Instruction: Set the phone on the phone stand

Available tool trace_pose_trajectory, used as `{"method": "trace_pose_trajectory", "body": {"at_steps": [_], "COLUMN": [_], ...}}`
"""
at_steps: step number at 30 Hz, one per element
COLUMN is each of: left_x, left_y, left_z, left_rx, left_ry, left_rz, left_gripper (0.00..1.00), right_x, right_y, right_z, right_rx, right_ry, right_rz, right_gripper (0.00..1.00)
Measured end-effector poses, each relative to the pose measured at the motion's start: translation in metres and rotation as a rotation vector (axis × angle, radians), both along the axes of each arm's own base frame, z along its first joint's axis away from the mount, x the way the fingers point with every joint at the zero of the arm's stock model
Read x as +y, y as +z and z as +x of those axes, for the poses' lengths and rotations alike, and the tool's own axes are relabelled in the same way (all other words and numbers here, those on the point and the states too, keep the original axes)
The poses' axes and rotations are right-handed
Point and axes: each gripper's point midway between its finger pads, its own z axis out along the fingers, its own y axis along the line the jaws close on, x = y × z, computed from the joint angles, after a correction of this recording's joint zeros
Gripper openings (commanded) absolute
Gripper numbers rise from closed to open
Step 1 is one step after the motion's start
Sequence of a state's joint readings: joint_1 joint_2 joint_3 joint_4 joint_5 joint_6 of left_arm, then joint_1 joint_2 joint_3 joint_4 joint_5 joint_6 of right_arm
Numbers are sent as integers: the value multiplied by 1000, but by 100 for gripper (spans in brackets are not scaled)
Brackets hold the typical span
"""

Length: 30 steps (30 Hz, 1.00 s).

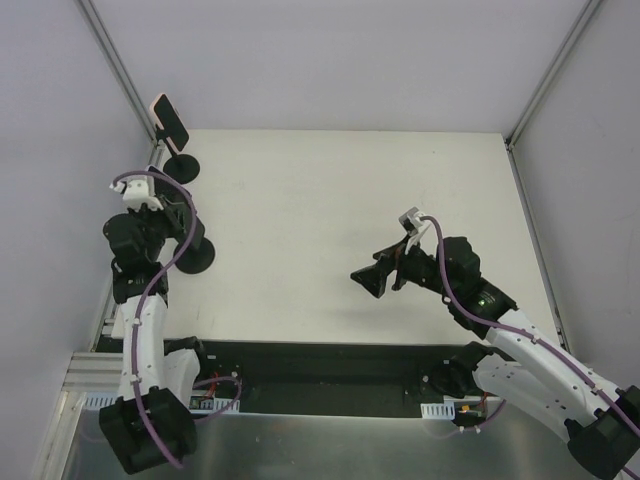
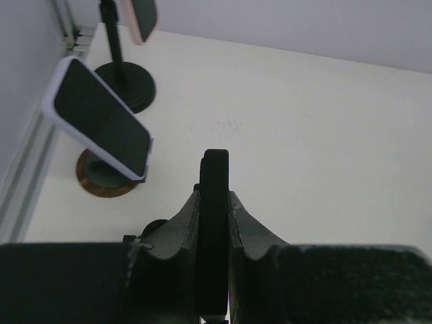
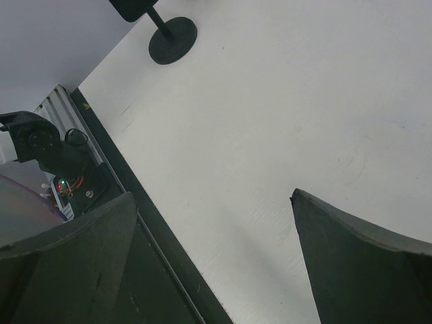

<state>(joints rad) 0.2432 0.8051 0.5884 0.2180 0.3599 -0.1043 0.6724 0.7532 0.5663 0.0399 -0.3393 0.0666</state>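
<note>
At the left edge of the table, the far stand carries the far phone; before it, the near stand carries the near phone.

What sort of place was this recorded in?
Probably a lab robot cell, not a home: a white table boxed in by plain panels on aluminium posts, holding a white-cased phone and a pink-cased phone, each on a stand.

- Open across the middle and far right of the table.
- Blocked along the left edge by the near phone stand, carrying a tilted phone, and the far phone stand close behind it.
- Hemmed in left, back and right by walls.
</note>
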Motion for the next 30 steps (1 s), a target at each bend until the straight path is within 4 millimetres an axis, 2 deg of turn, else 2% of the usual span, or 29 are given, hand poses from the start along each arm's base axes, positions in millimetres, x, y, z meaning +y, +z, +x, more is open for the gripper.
{"method": "trace_pose_trajectory", "body": {"at_steps": [4, 6, 10, 21, 26, 30], "left_x": [53, 65, 73, 126, 132, 127], "left_y": [0, 0, 0, 10, 11, 9], "left_z": [-10, -13, -11, 7, 12, 12], "left_rx": [0, 0, 6, -8, 15, 24], "left_ry": [112, 141, 127, 52, 31, 22], "left_rz": [-41, -40, -53, -179, -185, -156], "left_gripper": [0, 0, 0, 0, 0, 0], "right_x": [0, -1, -2, -5, -6, -7], "right_y": [-2, -3, -7, -5, -7, -8], "right_z": [-2, -2, -3, -7, -8, -8], "right_rx": [1, 3, 7, -11, -12, -19], "right_ry": [11, 12, 16, 24, 25, 29], "right_rz": [-8, -14, -30, -36, -45, -53], "right_gripper": [99, 99, 99, 100, 100, 100]}}
